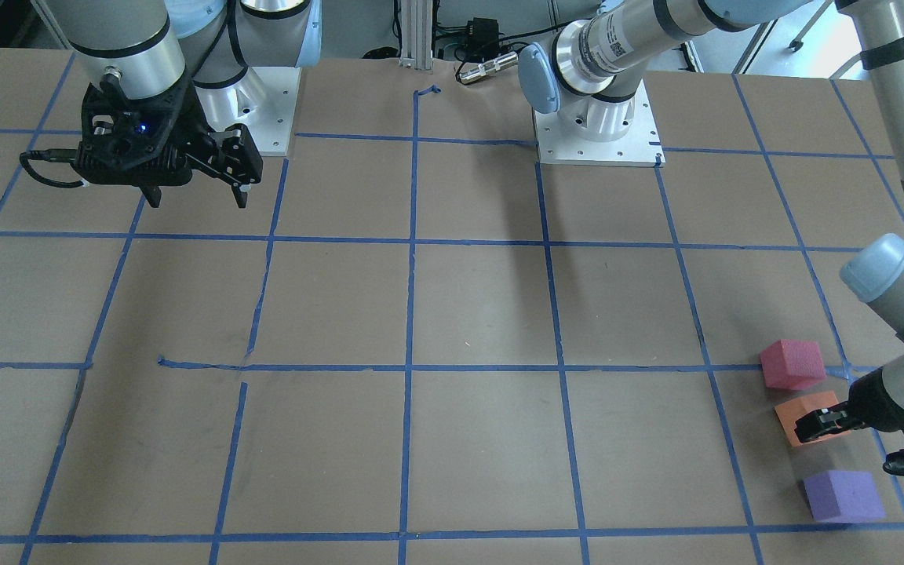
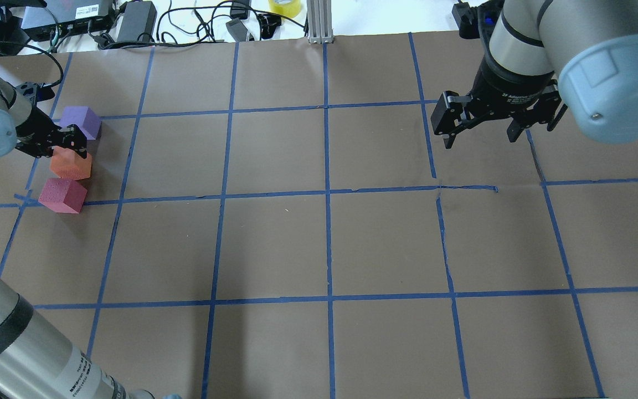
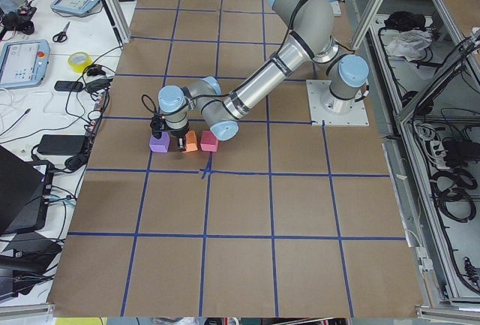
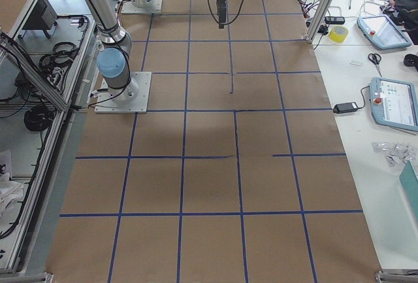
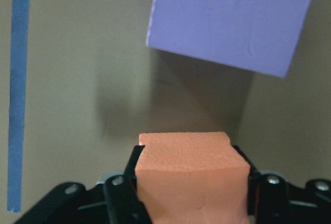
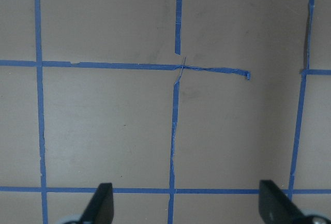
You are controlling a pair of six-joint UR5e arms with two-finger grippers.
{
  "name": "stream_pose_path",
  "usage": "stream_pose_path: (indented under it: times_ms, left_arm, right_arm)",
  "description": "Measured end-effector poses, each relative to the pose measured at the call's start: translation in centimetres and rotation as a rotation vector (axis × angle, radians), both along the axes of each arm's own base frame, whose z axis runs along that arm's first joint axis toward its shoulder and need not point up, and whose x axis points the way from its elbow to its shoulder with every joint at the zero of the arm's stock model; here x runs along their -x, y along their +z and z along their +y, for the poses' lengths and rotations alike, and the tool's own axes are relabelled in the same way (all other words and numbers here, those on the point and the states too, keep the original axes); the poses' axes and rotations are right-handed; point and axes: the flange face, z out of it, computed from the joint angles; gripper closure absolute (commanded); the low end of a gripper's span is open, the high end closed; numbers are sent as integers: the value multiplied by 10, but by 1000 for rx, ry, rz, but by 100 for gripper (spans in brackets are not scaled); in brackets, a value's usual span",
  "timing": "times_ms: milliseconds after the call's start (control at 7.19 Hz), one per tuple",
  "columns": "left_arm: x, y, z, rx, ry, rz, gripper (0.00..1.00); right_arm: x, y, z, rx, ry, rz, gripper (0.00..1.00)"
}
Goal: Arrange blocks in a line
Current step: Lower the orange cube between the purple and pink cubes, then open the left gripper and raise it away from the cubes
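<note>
Three foam blocks lie in a short row near the table's left edge: purple block (image 2: 80, 122), orange block (image 2: 71, 165), pinkish-red block (image 2: 63, 195). They also show in the front view as pinkish-red (image 1: 792, 364), orange (image 1: 805, 412) and purple (image 1: 843, 496). My left gripper (image 2: 68, 148) is shut on the orange block (image 5: 190, 169), low at the table, with the purple block (image 5: 230, 22) just ahead of it. My right gripper (image 2: 479, 136) is open and empty, hovering over bare table at the far right; its fingertips (image 6: 101, 206) frame only paper.
The brown table paper (image 2: 330, 244) carries a blue tape grid. Cables, power bricks and a yellow tape roll (image 2: 284, 5) lie past the far edge, beside an aluminium post (image 2: 319, 22). The arm base plates (image 1: 597, 133) stand at the robot's side.
</note>
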Motion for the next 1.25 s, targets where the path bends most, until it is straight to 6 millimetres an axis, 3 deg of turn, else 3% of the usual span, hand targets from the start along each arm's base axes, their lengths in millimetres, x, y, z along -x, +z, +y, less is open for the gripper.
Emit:
stream_pose_path:
  times_ms: [278,556,974,1252]
  left_arm:
    - [14,6,4,0,-14,1,0]
    - [39,36,6,5,-46,-12,0]
    - [69,115,31,-36,-61,5,0]
    - [102,173,58,-58,-75,11,0]
  right_arm:
    - [0,1,0,1,1,0,0]
    - [0,1,0,1,0,0,0]
    - [0,1,0,1,0,0,0]
    - [0,1,0,1,0,0,0]
